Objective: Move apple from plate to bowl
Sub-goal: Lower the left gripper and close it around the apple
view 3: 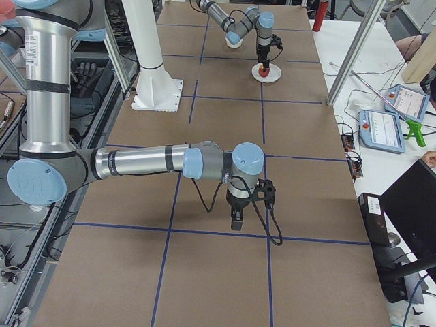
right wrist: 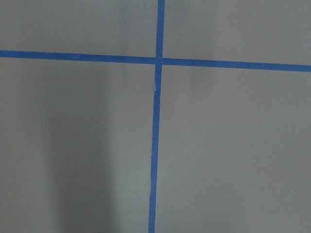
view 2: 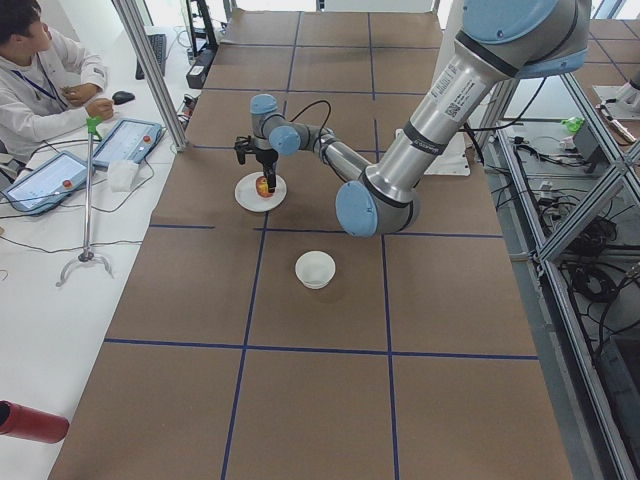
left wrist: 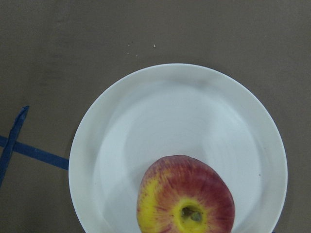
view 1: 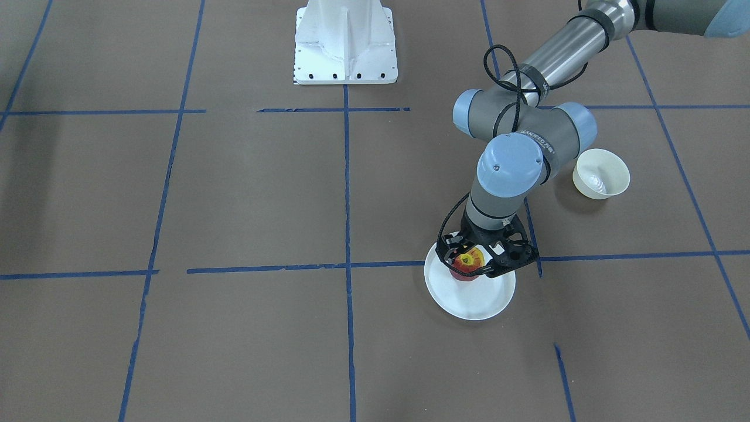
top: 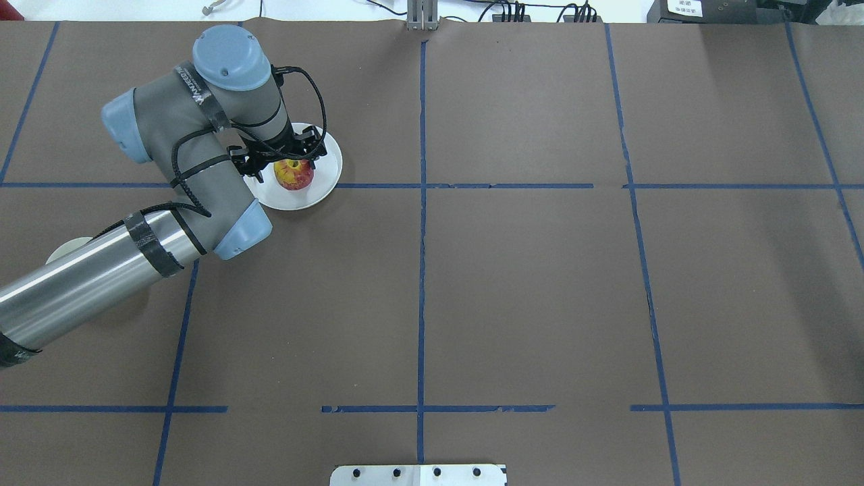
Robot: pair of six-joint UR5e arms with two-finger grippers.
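The red apple point(view 1: 467, 264) with a yellow patch at its stem sits on the flat white plate point(view 1: 474, 300), toward the robot's side of it. My left gripper point(view 1: 477, 259) is low over the plate, open, its fingers spread either side of the apple. The left wrist view shows the apple point(left wrist: 185, 196) at the bottom edge and the plate point(left wrist: 184, 111), with no fingers in frame. The small cream bowl point(view 1: 600, 174) stands empty on the table, apart from the plate. My right gripper point(view 3: 235, 221) hangs over bare table far from both; I cannot tell its state.
The table is brown with blue tape lines. The white robot base point(view 1: 345, 44) stands at the middle of the robot's side. In the overhead view the left forearm point(top: 101, 270) hides most of the bowl point(top: 64, 246). An operator with tablets point(view 2: 40, 60) sits beyond the table's far edge.
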